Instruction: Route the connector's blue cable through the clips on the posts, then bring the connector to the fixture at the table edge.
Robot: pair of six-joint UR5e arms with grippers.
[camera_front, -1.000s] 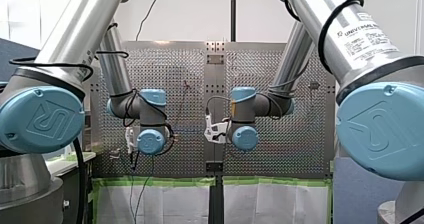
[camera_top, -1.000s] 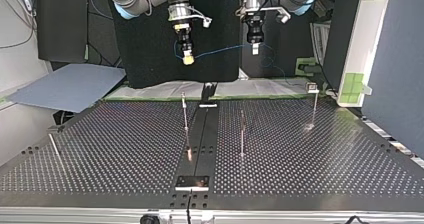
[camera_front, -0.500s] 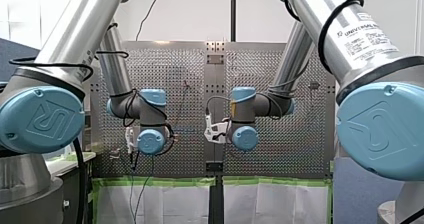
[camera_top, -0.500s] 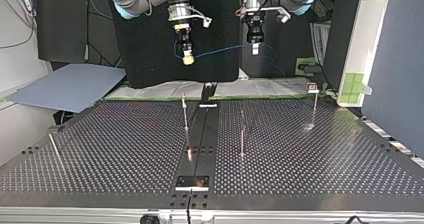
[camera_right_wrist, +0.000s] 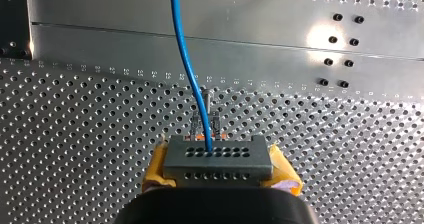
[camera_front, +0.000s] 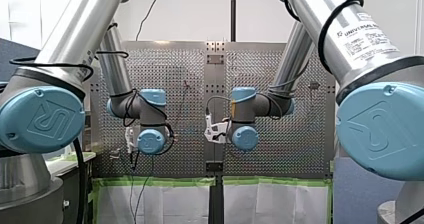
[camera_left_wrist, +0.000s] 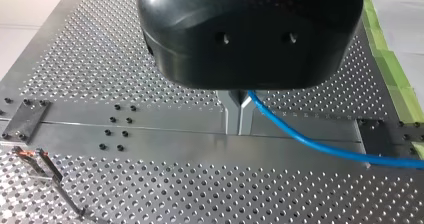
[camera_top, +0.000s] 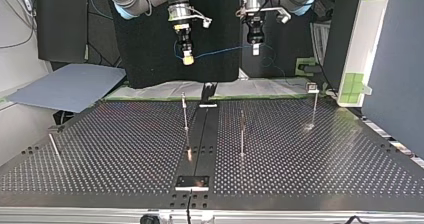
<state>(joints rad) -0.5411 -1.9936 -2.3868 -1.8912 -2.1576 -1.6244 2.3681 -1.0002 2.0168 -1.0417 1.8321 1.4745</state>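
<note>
Fingers (camera_right_wrist: 284,175) of right gripper (camera_right_wrist: 218,170) clamp connector (camera_right_wrist: 218,156) | left gripper (camera_left_wrist: 238,118) pinches blue cable (camera_left_wrist: 300,140) | both raised, pointing down

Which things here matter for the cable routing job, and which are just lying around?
Job: blue cable, grey perforated connector, thin metal clip posts, my right gripper, my left gripper.
Lying about: grey flat sheet, green tape strip, black cloth.

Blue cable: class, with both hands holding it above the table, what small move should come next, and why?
Probably lower both hands together, bringing the blue cable down toward the clipped post just beyond the connector. The connector sits gripped in my right hand, my left hand pinches the cable, and the span between them hangs in the air, in no clip yet.
</note>
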